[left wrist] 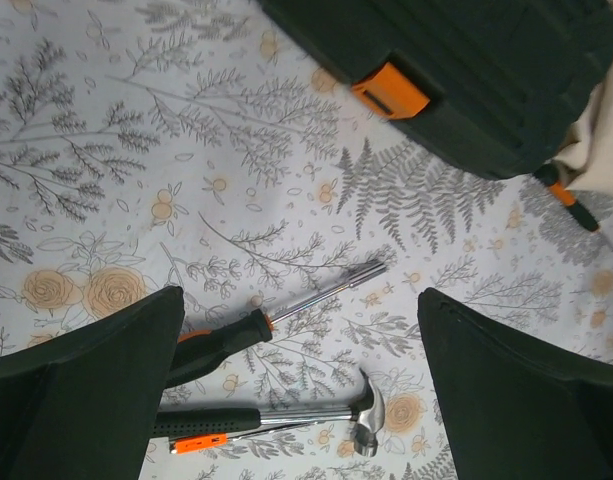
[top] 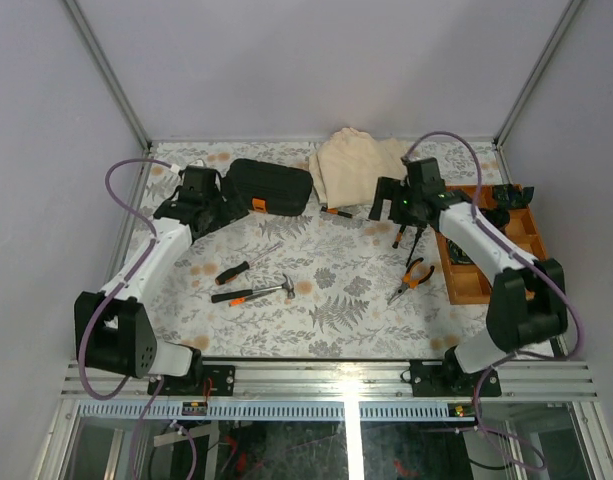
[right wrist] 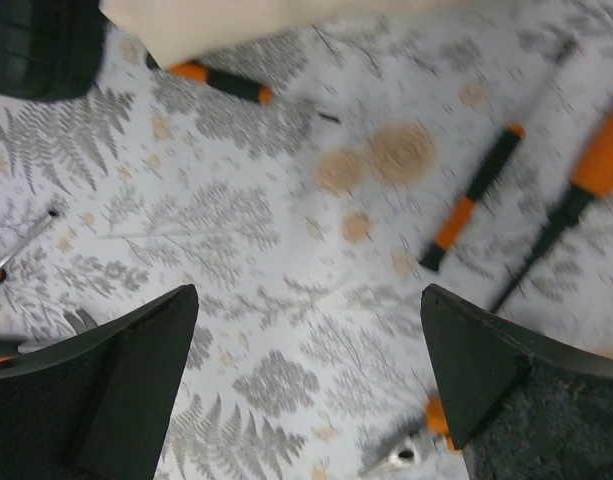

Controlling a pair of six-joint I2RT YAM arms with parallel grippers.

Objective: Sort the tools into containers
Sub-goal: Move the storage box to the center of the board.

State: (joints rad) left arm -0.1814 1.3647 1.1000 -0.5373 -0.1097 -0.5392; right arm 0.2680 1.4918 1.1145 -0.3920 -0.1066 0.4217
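L gripper point(left wrist: 301, 300) jaws fully open, holding nothing, hanging over the table point(top: 326, 320) near the 8 o'clock side of the black tool case point(top: 271, 187). Case is shut, orange latch point(left wrist: 390, 92) on its near edge, sitting at 11 o'clock from table ctr. R gripper point(right wrist: 308, 295) also wide open and empty, at 2 o'clock. Screwdriver point(top: 241, 266) at 9 and hammer point(top: 256, 293) at 8, close but apart. Pliers point(top: 414, 277) at 4, just beside wooden tray point(top: 478, 285). Two more drivers point(top: 404, 236) under R wrist. Another driver point(top: 336, 212) at 12, one end under beige cloth point(top: 356, 165).
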